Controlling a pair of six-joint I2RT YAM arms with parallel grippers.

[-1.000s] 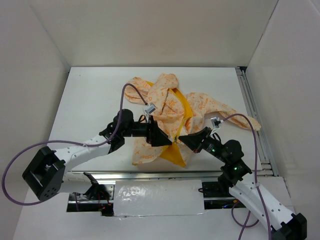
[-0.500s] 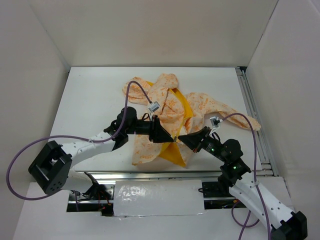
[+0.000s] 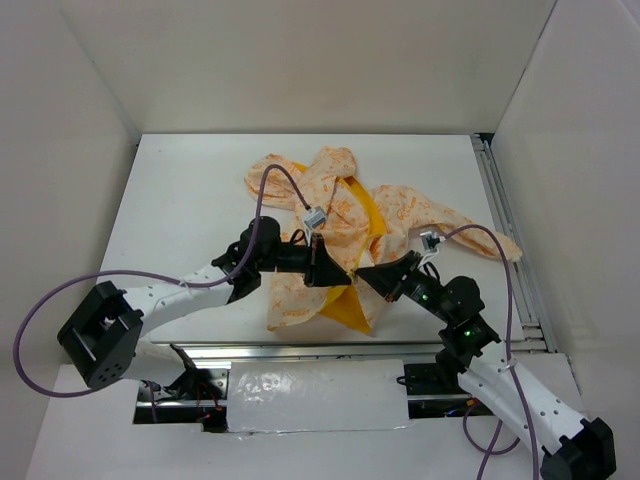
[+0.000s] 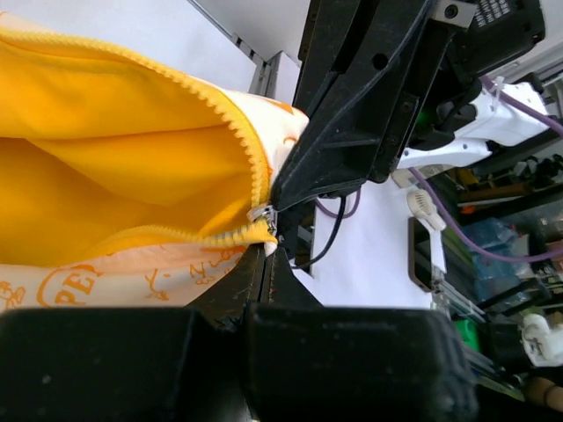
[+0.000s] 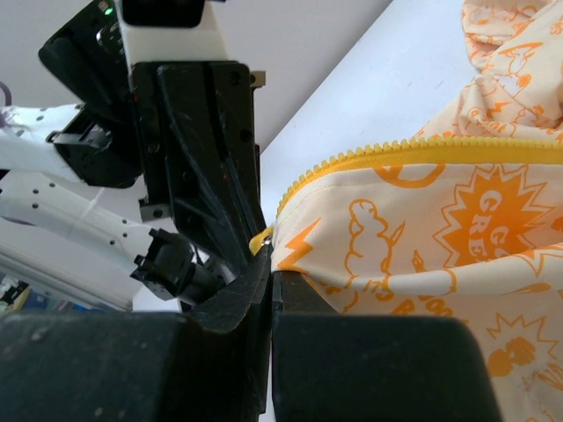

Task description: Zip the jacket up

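Note:
The jacket lies crumpled mid-table, cream with orange print, its yellow lining showing. Both grippers meet at its near hem. My left gripper is shut, and in its wrist view the jaws pinch the small white pull tab just under the metal slider, at the bottom of the yellow zipper teeth. The front is still parted above the slider. My right gripper is shut on the jacket's bottom edge beside the zipper's foot, fingertips close to the left fingers.
The white table is walled on three sides. A metal rail runs along its right edge and another along the front. One jacket sleeve reaches toward the right rail. Purple cables loop over both arms.
My left gripper slid right to the foot of the zipper and went from open to shut on the pull tab. The right gripper stayed shut in place.

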